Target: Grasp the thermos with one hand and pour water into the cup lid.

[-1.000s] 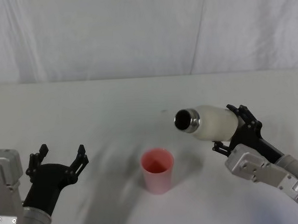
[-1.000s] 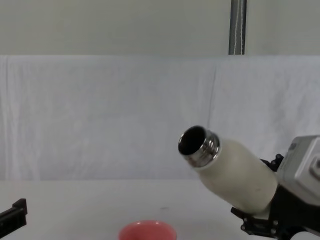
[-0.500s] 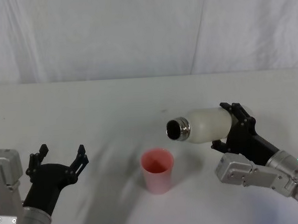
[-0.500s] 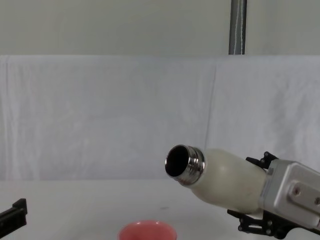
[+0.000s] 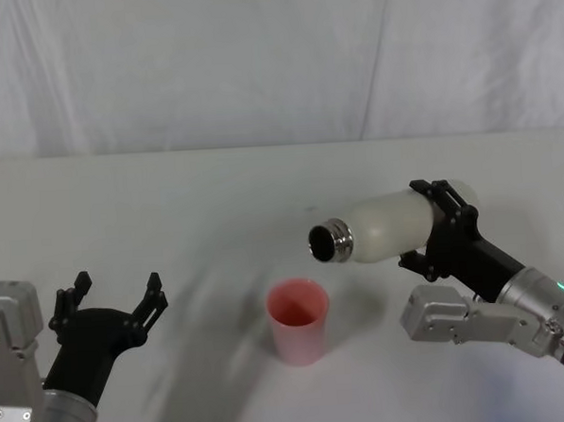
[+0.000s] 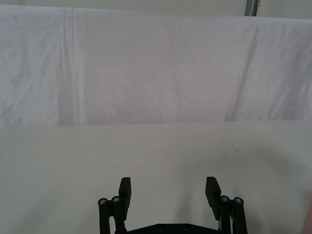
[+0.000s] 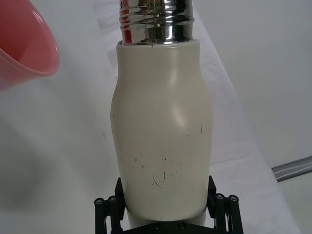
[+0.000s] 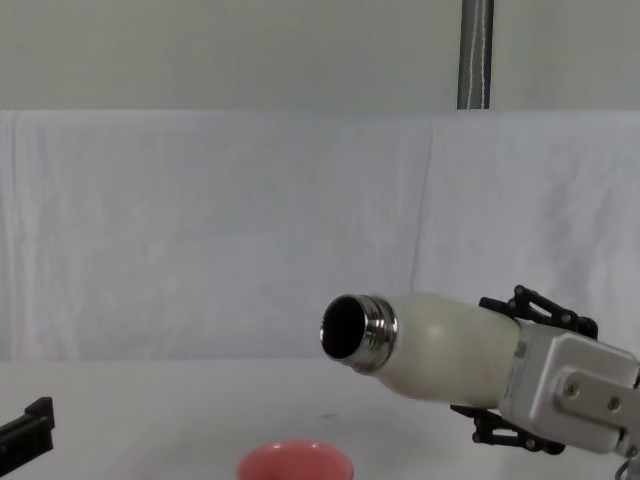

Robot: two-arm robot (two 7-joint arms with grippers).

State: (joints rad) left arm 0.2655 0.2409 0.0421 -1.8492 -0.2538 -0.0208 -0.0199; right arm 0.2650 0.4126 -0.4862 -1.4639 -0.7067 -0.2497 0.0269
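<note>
The right gripper (image 5: 432, 224) clamps the thermos (image 5: 382, 227) near its base, tipped almost level above the table (image 5: 168, 207). Its steel mouth hangs just right of the pink cup lid, so water could overshoot the rim. The left gripper (image 5: 112, 300) sits parked, jaws wide.

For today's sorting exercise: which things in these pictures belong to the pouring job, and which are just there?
Part of the job:
- thermos, tipped, neck toward the cup lid
- cup lid, upright on the table
- right gripper, holding the thermos

Just there:
- left gripper, parked, fingers open
- white table
- white backdrop cloth
</note>
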